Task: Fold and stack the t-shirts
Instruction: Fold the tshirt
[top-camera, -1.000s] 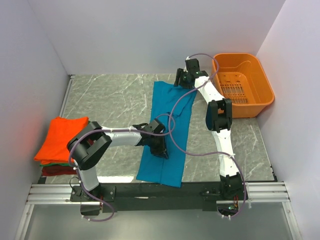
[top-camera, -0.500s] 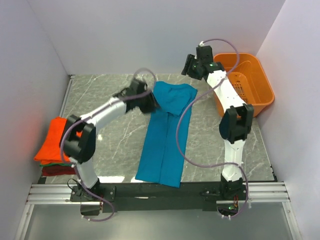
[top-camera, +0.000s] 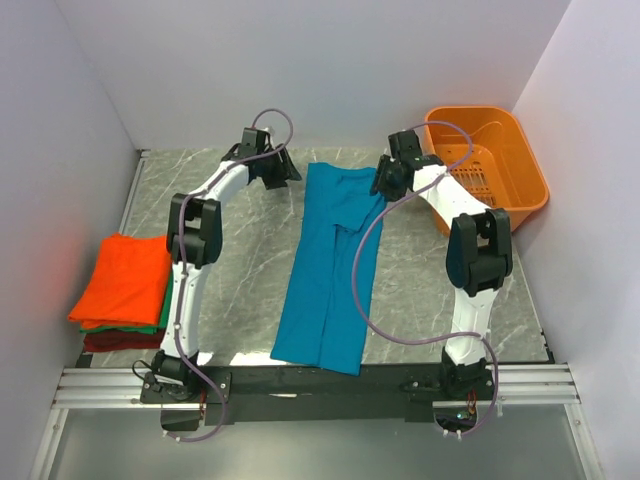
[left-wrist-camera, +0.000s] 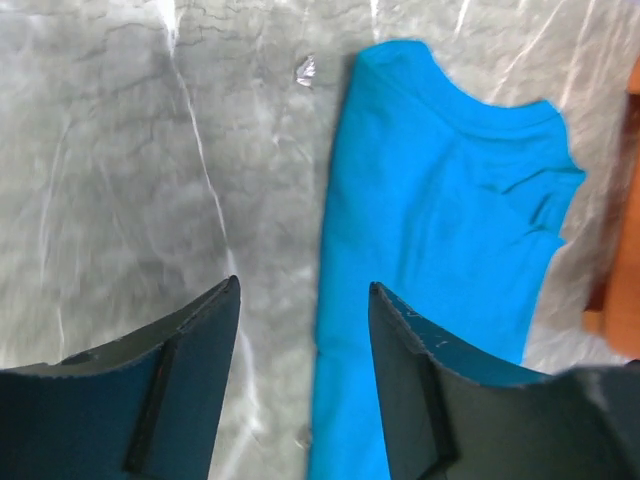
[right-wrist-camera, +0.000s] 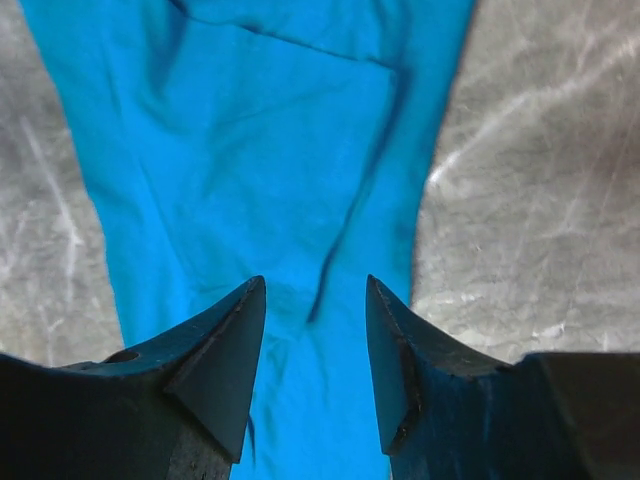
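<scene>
The teal t-shirt (top-camera: 330, 265) lies as a long strip down the worktop (top-camera: 230, 270), from 12 to 6 o'clock. Both claws hang open and empty at its far end: left claw (top-camera: 284, 170) beside the 11 o'clock corner, right claw (top-camera: 384, 182) over the 1 o'clock corner. Best to pinch both corners level, then draw them toward 6 together.

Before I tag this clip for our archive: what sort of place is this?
Probably a lab test cell, not a home: plain white walls box in a marble-patterned table, two robot arms sit on a metal rail, and a teal t-shirt lies spread between them.
</scene>
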